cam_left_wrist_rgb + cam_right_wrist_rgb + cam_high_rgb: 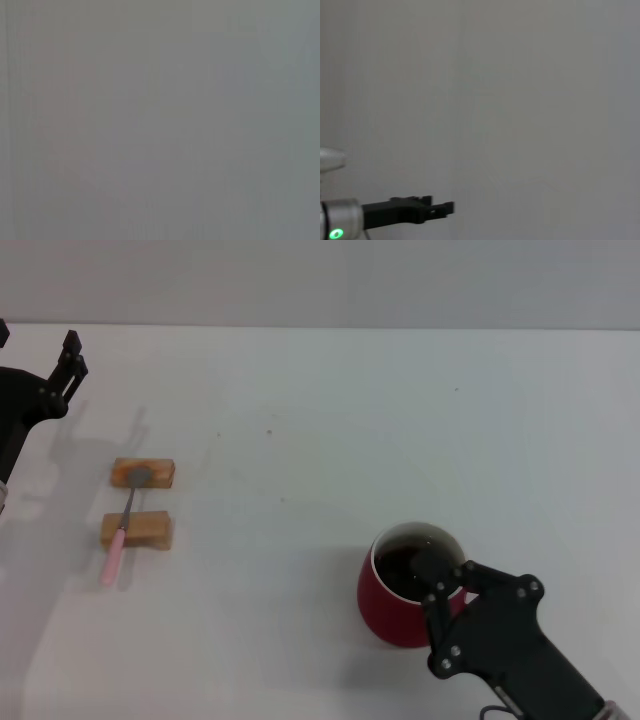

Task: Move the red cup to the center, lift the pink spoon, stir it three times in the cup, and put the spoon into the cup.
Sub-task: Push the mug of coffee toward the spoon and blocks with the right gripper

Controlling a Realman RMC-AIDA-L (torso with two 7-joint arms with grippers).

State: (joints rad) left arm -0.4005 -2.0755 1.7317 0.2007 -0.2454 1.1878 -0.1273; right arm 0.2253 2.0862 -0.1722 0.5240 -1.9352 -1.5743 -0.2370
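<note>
The red cup (385, 605), holding dark liquid, stands on the white table (330, 420) at the near right. My right gripper (447, 585) hovers shut just above its right rim, one finger over the liquid, and hides the handle. The pink spoon (122, 532) lies across two tan wooden blocks (143, 473) at the left, its metal bowl on the far block. My left gripper (36, 338) hovers open at the far left, beyond the spoon and apart from it; it also shows in the right wrist view as the left gripper (440, 206). The left wrist view shows only bare grey surface.
The nearer wooden block (137, 530) sits under the spoon's handle. The table's back edge (330, 328) meets a grey wall. Bare table lies between the blocks and the cup.
</note>
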